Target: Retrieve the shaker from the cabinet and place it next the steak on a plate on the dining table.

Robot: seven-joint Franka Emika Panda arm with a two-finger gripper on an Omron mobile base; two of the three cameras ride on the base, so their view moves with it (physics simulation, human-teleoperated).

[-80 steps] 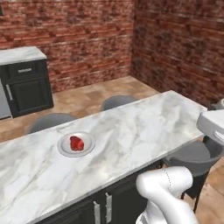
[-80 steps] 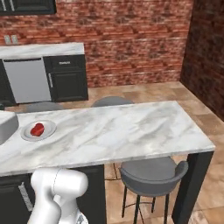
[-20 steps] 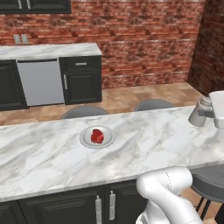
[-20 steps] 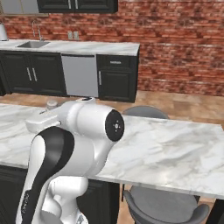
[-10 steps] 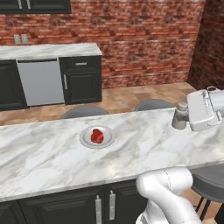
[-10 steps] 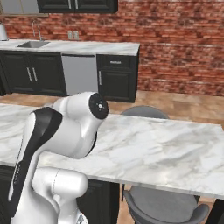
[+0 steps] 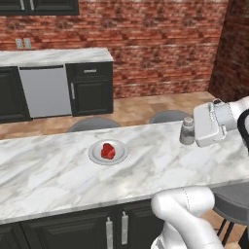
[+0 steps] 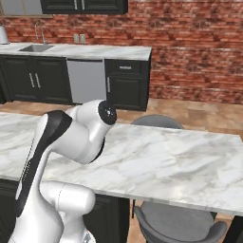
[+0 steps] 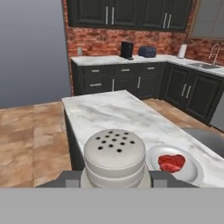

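The light-grey shaker (image 7: 187,131) stands upright between the fingers of my gripper (image 7: 188,133), which is shut on it from the right. It hangs over the far right part of the marble dining table (image 7: 58,180), well to the right of the plate (image 7: 119,156) that carries the red steak (image 7: 108,151). In the hand view the shaker's perforated domed top (image 9: 114,153) is close in front, with the gripper (image 9: 114,178) shut on it. Behind it to the right lie the plate (image 9: 194,173) and the steak (image 9: 171,162). Dark wall cabinets (image 7: 39,6) hang at the back.
Two grey stools (image 7: 92,124) stand at the table's far side and another one (image 8: 175,223) at the near side. A back counter (image 7: 53,56) holds a steel dishwasher front (image 7: 46,91). My own arm (image 8: 71,137) blocks the left of the right base view.
My gripper has carried the shaker leftward over the table, closer to the plate. The plate and steak have stayed put.
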